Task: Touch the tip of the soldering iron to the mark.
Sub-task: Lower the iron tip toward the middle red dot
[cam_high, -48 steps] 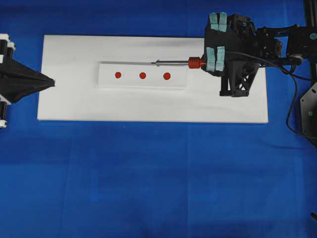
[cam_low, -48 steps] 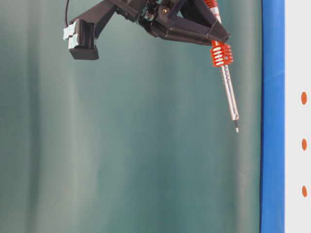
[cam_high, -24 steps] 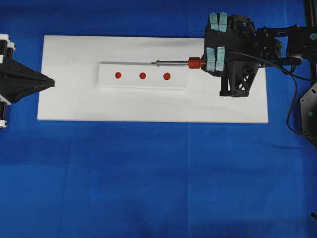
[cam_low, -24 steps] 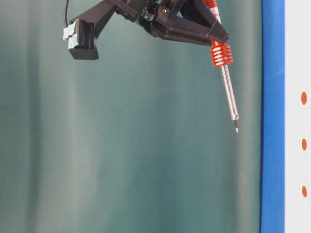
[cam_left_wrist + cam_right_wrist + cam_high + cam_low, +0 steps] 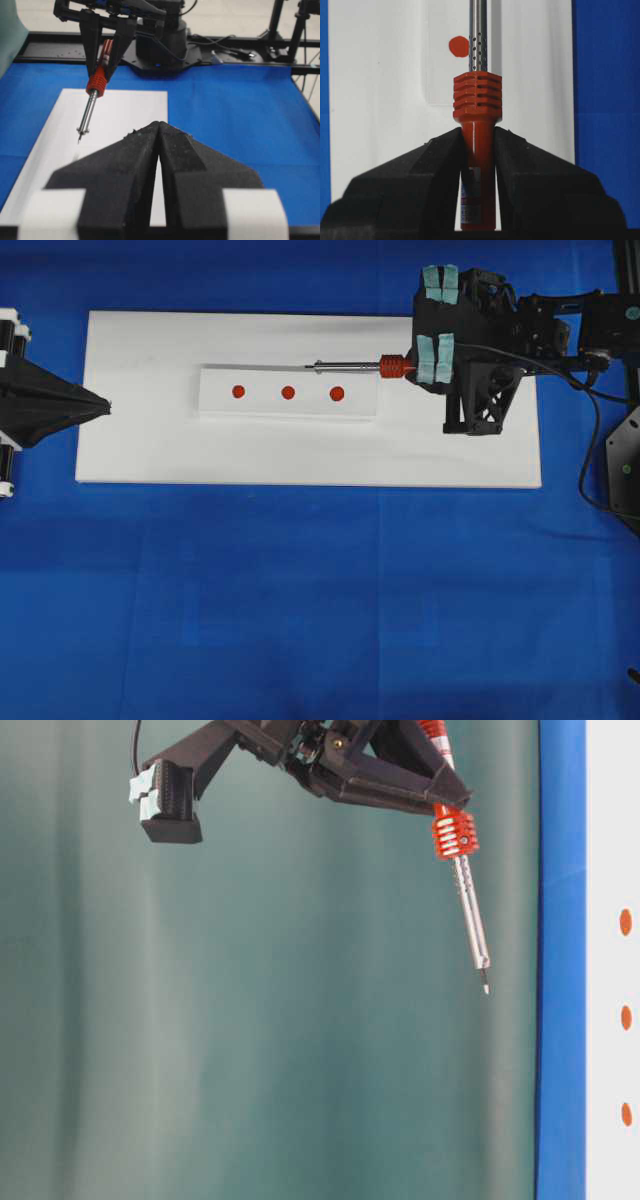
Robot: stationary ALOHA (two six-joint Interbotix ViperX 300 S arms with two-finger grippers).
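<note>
The worktop [image 5: 300, 600] was covered in blue cloth, and a white board [image 5: 130, 450] lay across it. On the board a smaller white strip [image 5: 262, 406] carried three red marks in a row, the nearest to the right arm being the right-hand mark [image 5: 337, 393]. The right tool [image 5: 437, 358] was clenched on the orange-red handle of the soldering iron [image 5: 350, 366], which was held off the board with its shaft sloping down toward the strip. In the overhead view the tip [image 5: 486, 988] was seen along the far edge of the strip, beside the row of marks and not over any one of them; the table-level view showed it well clear of the surface. The left tool [image 5: 60, 406] was closed, empty, and parked at the board's left edge.

For the touch to be done well, the tip would best be shifted sideways over the chosen mark first, then lowered slowly, so that only the point meets the red dot without the strip being pushed.
</note>
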